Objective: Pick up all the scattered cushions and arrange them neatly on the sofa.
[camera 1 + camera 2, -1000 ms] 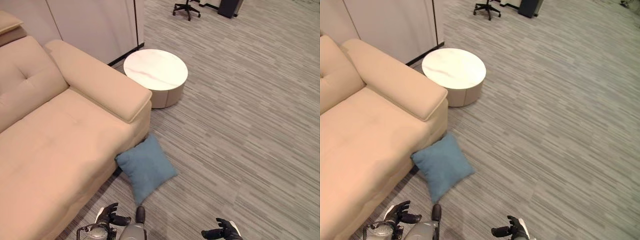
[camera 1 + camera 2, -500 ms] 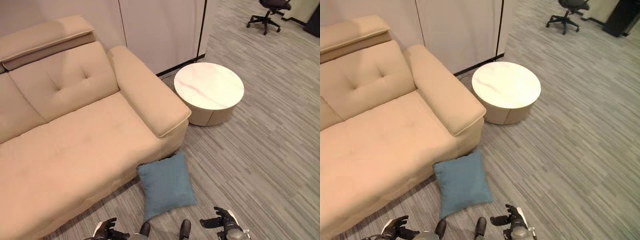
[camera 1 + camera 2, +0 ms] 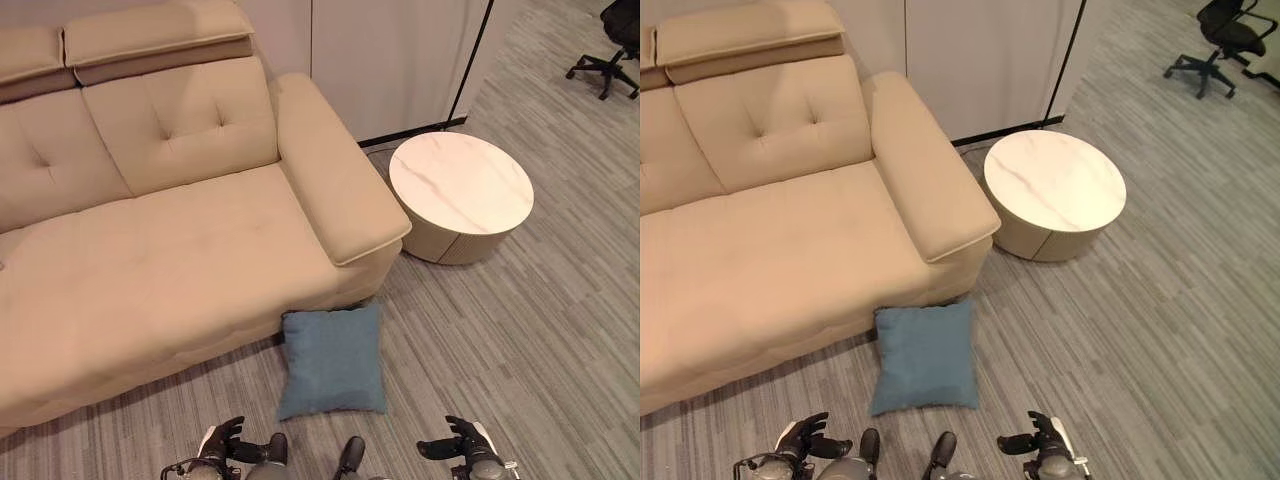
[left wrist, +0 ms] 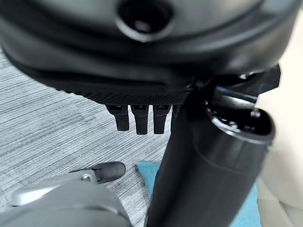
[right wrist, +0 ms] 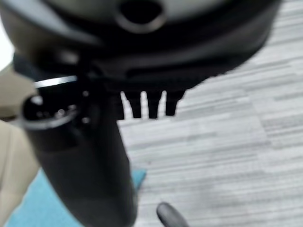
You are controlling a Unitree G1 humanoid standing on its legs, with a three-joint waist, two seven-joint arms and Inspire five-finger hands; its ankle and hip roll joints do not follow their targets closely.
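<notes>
A blue cushion lies flat on the carpet, its far edge against the front of the beige sofa, below the sofa's right armrest. The sofa seat is bare. My left hand hangs low at the near edge, on the near left side of the cushion, open and holding nothing. My right hand hangs on the near right side, open too and apart from the cushion. The left wrist view shows straight fingers over carpet and a corner of the cushion. The right wrist view shows its fingers and the cushion.
A round white low table stands just right of the sofa's armrest. Pale cabinet panels run behind it. An office chair stands far off at the back right. Striped grey carpet spreads to the right.
The whole picture has shifted: the camera swung left, so more of the sofa's seat and backrest shows. The cushion lies where it was. Both hands stay low and hold nothing.
</notes>
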